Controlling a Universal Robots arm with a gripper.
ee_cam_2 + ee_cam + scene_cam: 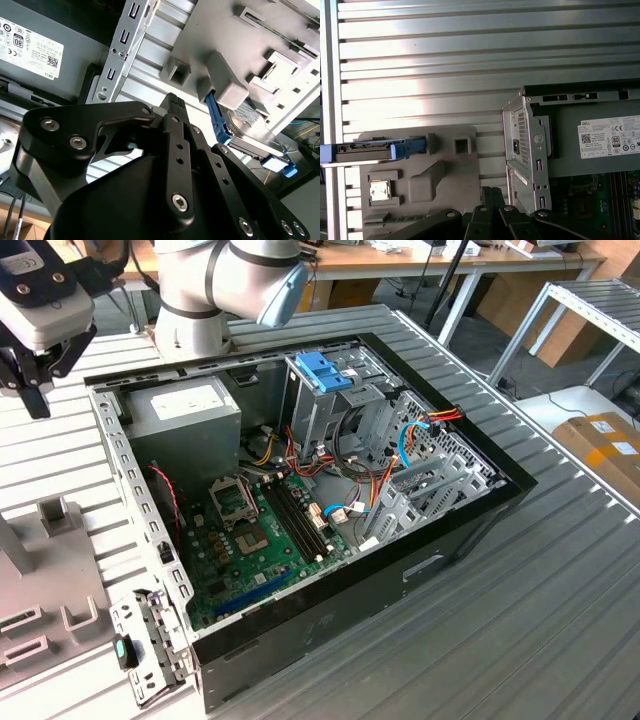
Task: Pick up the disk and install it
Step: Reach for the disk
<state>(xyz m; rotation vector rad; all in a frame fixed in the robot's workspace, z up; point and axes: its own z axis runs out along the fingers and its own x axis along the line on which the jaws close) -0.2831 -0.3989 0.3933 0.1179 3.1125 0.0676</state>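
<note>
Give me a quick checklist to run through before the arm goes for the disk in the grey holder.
1. Disk sits in the grey holder, blue bracket showing: ok.
2. Gripper carries nothing and is apart from the disk: ok.
3. Jaws open for a grasp: not ok, they look shut.
4. Computer case open on top: ok.
5. Drive cage free to take the disk: cannot tell.

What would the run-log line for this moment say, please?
phase: before pickup | end effector: shut, empty | disk: on edge in grey fixture, untouched | install: not done
</note>
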